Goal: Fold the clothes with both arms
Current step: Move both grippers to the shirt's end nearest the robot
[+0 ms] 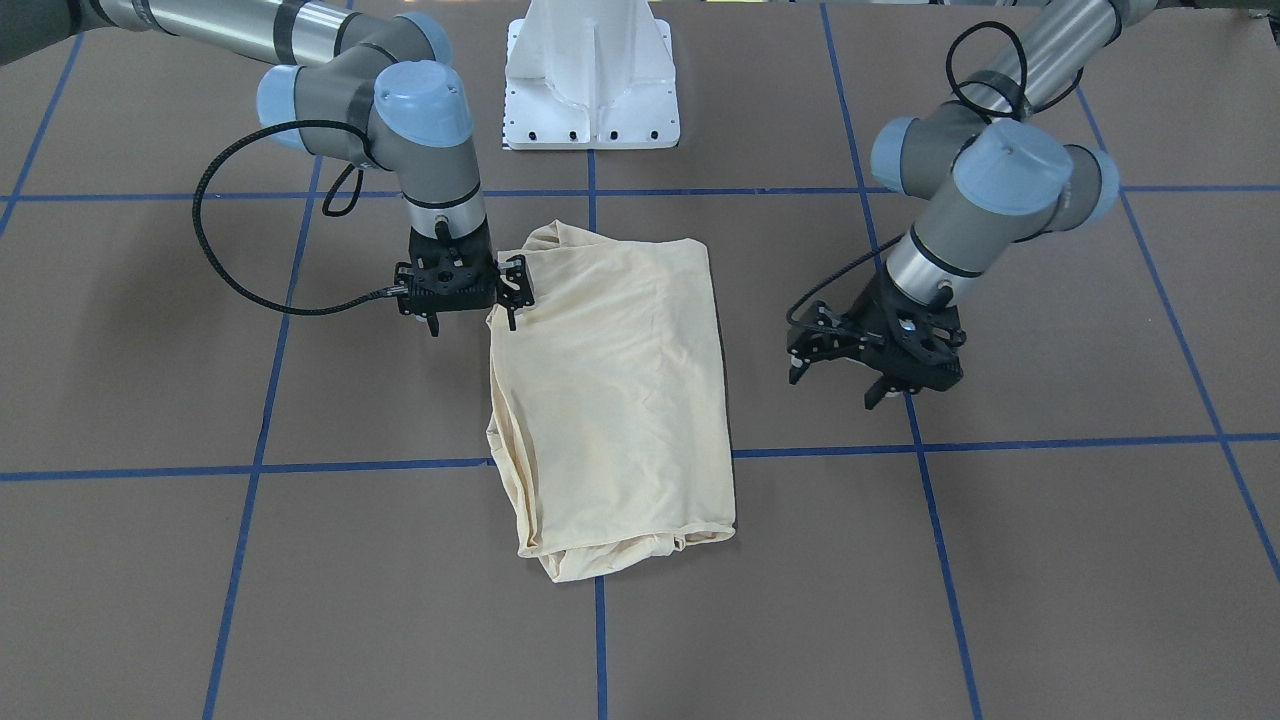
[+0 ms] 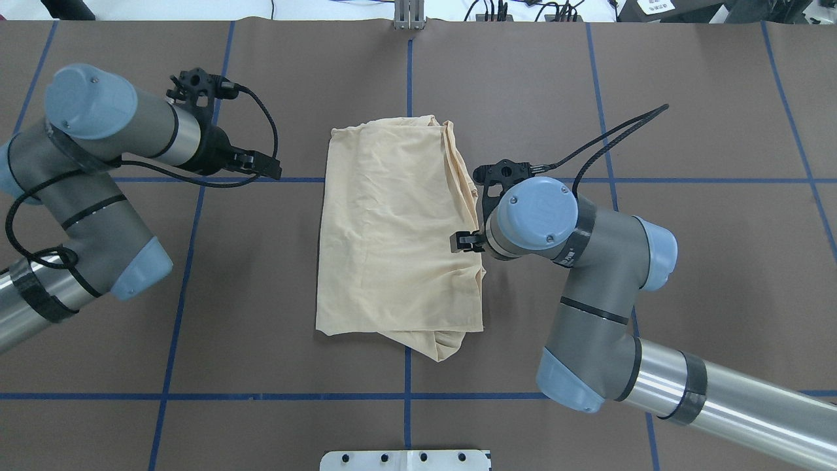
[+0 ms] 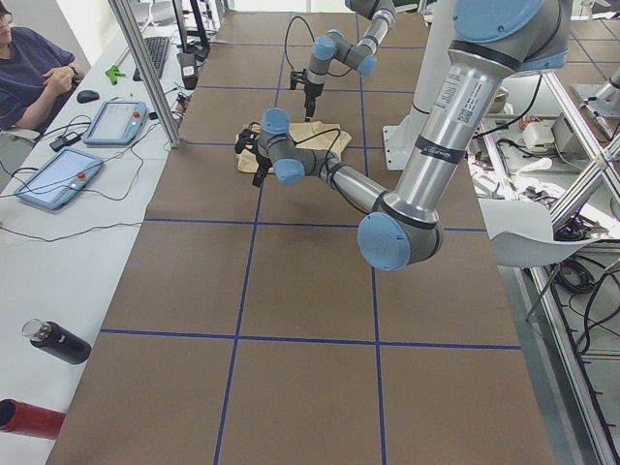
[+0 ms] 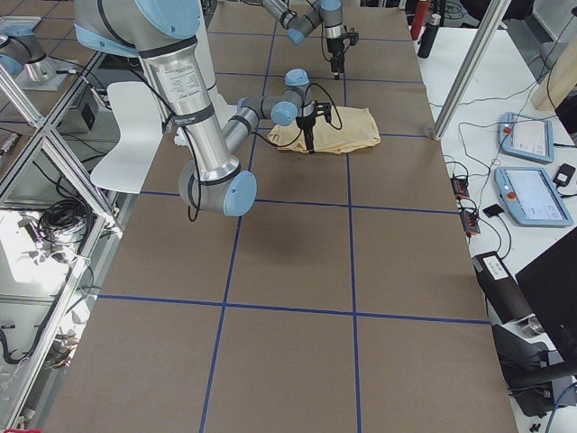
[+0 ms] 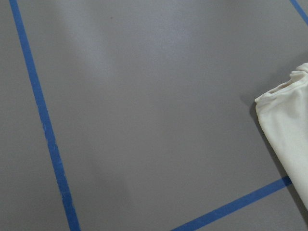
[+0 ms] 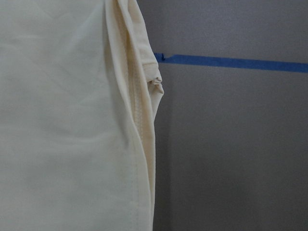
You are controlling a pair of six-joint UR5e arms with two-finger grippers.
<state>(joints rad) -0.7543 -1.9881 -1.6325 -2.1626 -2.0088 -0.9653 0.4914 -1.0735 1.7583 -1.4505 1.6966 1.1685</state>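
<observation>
The pale cream-yellow shirt [image 1: 610, 400] [image 2: 392, 229] lies folded into a flat oblong at the table's middle, its print hidden. My right gripper [image 1: 513, 293] [image 2: 465, 242] points down at the shirt's edge on my right side, fingers spread and open, with no cloth lifted. The right wrist view shows that folded edge [image 6: 139, 144] lying flat on the table. My left gripper [image 1: 838, 383] [image 2: 261, 163] hangs open over bare table, a short way off the shirt's other side. A corner of the shirt [image 5: 288, 125] shows at the right edge of the left wrist view.
The brown table carries a grid of blue tape lines [image 1: 590, 190]. The white pedestal base [image 1: 590, 90] stands behind the shirt. Beyond the table's far side sit a person [image 3: 29, 68], control tablets [image 3: 58, 174] and a dark bottle [image 3: 58, 341].
</observation>
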